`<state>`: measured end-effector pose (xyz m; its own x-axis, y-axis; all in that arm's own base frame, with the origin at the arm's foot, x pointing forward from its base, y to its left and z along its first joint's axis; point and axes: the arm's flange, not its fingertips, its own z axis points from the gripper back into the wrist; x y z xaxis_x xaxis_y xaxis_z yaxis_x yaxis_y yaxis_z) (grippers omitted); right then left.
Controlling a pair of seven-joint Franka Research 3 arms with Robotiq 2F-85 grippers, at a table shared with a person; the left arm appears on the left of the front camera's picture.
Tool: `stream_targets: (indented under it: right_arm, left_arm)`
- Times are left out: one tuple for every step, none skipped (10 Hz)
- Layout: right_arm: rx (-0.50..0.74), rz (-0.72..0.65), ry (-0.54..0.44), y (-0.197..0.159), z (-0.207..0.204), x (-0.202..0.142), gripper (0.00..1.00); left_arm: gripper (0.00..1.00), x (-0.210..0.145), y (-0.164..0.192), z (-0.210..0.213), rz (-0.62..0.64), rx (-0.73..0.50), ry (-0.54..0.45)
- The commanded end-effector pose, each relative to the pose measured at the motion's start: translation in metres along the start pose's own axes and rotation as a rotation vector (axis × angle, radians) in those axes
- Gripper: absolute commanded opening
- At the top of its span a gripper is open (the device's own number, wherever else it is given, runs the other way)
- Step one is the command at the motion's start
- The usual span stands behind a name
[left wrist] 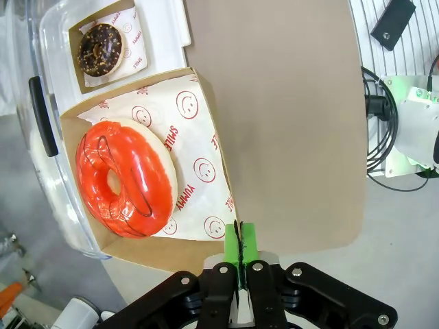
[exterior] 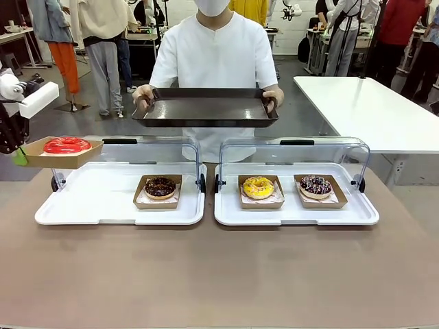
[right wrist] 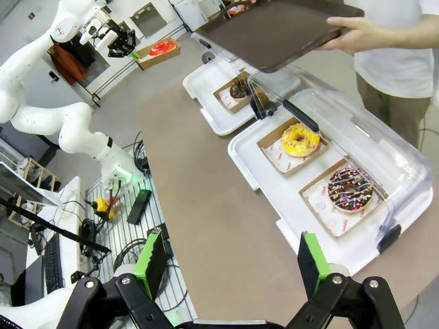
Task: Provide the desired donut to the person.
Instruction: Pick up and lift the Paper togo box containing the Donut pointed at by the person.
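Note:
A red-glazed donut (exterior: pixel 66 144) lies in a cardboard box (exterior: pixel 38 152) held in the air at the far left, above the table's left end. My left gripper (exterior: pixel 16 155) is shut on the box's rim; in the left wrist view its green pads (left wrist: pixel 248 241) pinch the box edge (left wrist: pixel 206 250) beside the red donut (left wrist: pixel 123 178). The person (exterior: pixel 214 48) in white stands at the far side and holds out a dark tray (exterior: pixel 206 106) with both hands. My right gripper (right wrist: pixel 232 264) hangs open and high over the table's right side, with nothing between its fingers.
Two white trays (exterior: pixel 103 212) (exterior: pixel 295 214) with raised clear lids sit across the table. The left one holds a chocolate donut (exterior: pixel 160 187); the right one holds a yellow donut (exterior: pixel 258 186) and a sprinkled chocolate donut (exterior: pixel 315 185). A white table (exterior: pixel 370 110) stands back right.

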<state>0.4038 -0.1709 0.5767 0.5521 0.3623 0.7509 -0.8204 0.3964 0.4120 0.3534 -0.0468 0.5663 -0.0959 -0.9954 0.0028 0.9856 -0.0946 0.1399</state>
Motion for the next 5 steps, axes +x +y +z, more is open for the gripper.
stream_targets:
  right_arm:
    - [0.003,0.002,-0.005,0.0008,-0.0005,-0.0006,1.0]
    - [0.003,0.002,-0.005,0.0008,-0.0005,-0.0006,1.0]
    - [0.003,0.002,-0.005,0.0008,-0.0005,-0.0006,1.0]
    - [0.003,0.002,-0.005,0.0008,-0.0005,-0.0006,1.0]
    - [0.003,0.002,-0.005,0.0008,-0.0005,-0.0006,1.0]
  left_arm:
    - [0.0,0.0009,-0.0022,-0.0006,0.007,0.017,0.007]
    - [0.0,0.0009,-0.0022,-0.0006,0.007,0.017,0.007]
    - [0.0,0.0009,-0.0022,-0.0006,0.007,0.017,0.007]
    - [0.0,0.0009,-0.0022,-0.0006,0.007,0.017,0.007]
    - [0.0,0.0009,-0.0022,-0.0006,0.007,0.017,0.007]
